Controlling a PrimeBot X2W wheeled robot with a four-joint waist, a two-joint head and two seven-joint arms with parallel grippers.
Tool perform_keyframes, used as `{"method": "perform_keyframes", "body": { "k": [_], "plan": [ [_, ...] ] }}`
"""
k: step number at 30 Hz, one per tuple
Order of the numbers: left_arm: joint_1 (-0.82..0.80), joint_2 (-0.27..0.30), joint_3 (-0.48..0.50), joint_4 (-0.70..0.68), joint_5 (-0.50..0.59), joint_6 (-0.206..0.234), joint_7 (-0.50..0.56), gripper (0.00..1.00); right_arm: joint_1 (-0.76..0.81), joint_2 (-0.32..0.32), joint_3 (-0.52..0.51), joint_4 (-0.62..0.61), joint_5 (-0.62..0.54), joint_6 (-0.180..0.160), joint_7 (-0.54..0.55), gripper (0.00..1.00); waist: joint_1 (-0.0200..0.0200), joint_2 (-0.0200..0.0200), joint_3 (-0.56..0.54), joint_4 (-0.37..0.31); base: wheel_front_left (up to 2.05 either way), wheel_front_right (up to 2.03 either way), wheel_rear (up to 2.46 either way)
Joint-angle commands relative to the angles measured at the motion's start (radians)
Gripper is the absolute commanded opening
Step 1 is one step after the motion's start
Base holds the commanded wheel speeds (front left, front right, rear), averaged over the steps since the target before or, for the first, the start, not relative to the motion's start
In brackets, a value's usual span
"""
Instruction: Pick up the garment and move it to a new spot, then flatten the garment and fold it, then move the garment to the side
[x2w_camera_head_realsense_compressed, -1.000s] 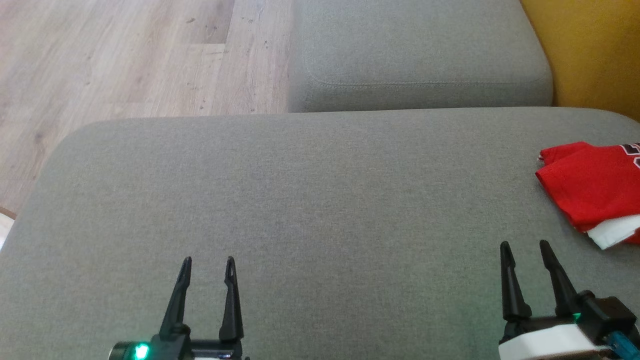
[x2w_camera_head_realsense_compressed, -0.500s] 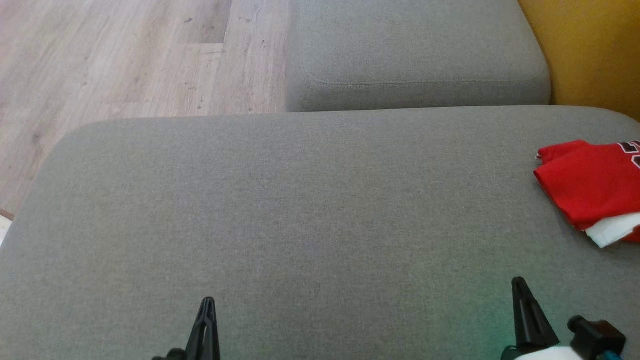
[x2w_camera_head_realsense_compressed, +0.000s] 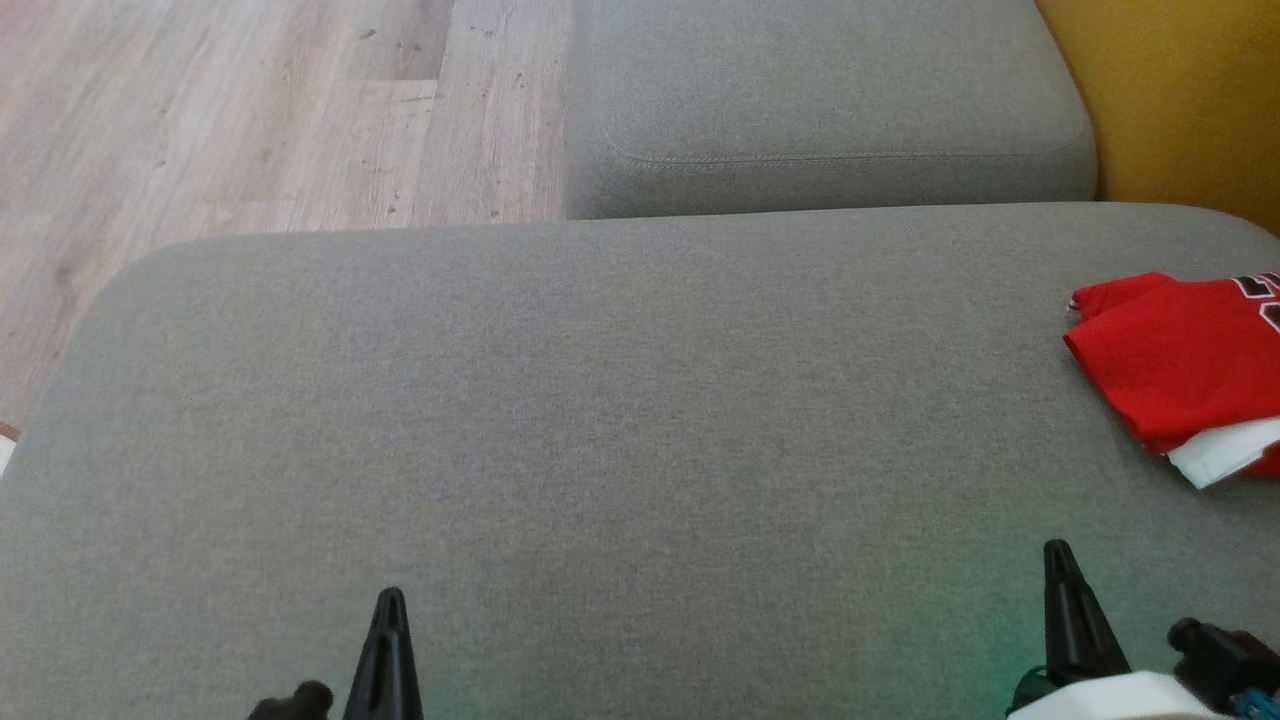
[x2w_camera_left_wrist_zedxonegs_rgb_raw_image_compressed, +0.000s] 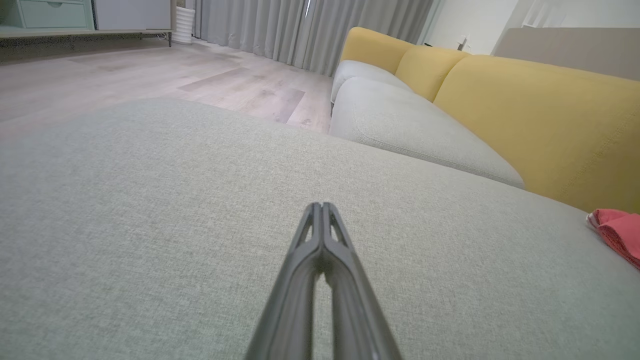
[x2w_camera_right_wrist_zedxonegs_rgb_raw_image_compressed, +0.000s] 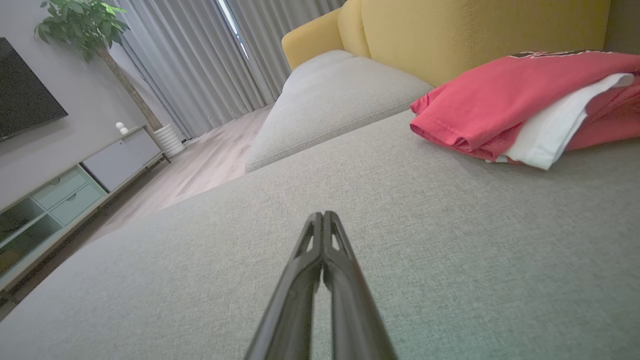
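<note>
The garment is red with a white layer showing, folded into a small pile at the right edge of the grey cushion. It also appears in the right wrist view and as a red corner in the left wrist view. My left gripper rests low at the cushion's near edge, fingers pressed together and holding nothing. Farther right, my right gripper is shut and empty too, short of the garment and a little to its left. Each wrist view confirms its own closed fingers: left gripper, right gripper.
A second grey cushion lies beyond the near one. A yellow sofa back rises at the far right. Wood floor spreads to the left. A TV cabinet, grey curtains and a potted plant stand across the room.
Both grippers went from open to shut and drew back toward the bottom of the head view. The garment stayed where it lies; the camera shifted slightly.
</note>
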Motion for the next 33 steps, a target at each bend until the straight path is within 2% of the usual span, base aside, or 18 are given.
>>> {"method": "perform_keyframes", "body": {
  "k": [1, 33],
  "plan": [
    [-0.057, 0.010, 0.023, -0.028, -0.027, -0.008, 0.005, 0.00, -0.051, -0.009, -0.002, -0.031, 0.027, 0.001, 0.007, 0.00, 0.0000, -0.0001, 0.001, -0.001, 0.00, 0.00, 0.00],
    [-0.126, 0.021, 0.102, -0.004, -0.406, -0.073, 0.084, 0.00, -0.121, -0.013, -0.028, -0.024, 0.390, 0.003, 0.091, 0.00, 0.0000, -0.0001, 0.021, -0.019, 0.00, 0.00, 0.00]
  ]
}}
